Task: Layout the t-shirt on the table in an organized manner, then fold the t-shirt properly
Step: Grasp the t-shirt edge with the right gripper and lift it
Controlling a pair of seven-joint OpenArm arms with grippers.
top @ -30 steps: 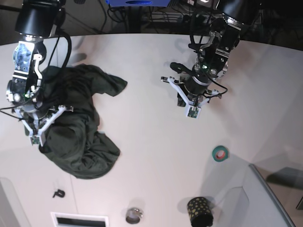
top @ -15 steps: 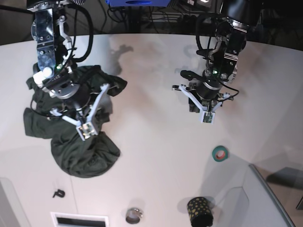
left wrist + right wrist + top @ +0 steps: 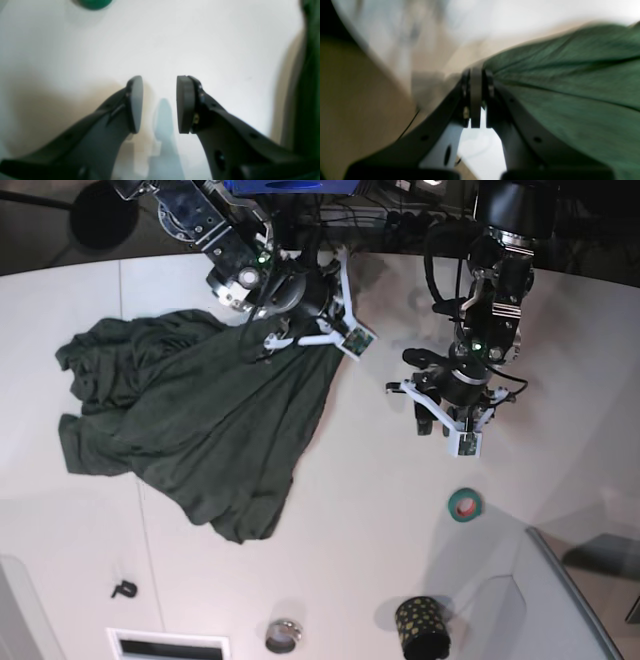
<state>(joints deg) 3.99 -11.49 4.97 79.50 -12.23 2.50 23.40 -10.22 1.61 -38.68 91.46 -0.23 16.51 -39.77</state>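
step: spreading phase, not folding yet. The right claw [image 3: 318,330] is clenched on an edge of the dark green t-shirt [image 3: 200,420] and is dragging it toward the far side of the surface [image 3: 330,510].

shirt location: on the base view's left half of the surface. One part is stretched into a taut fan running up to the right claw, and the rest is bunched at the left and near edges.

right claw detail: in the right wrist view the pads are pressed together with fabric streaming off to one side, so I'd call it a pinch on the hem. It's pretty blurry though.

left claw: the left claw [image 3: 159,103] is released and holding nothing, hovering over bare surface. The shirt only shows at the edge of its view, and a green tape roll [image 3: 464,504] sits nearby.

how to do it well: I'd keep the pull low and steady so the fabric slides instead of lifting into a new heap. Then bring the free claw in to grab an opposite corner and tension it flat.

change from earlier: half a second ago the right claw was low in the middle of a crumpled pile. Now it's far up-table and the shirt is drawn out much longer. The left claw has drifted slightly toward the near right.
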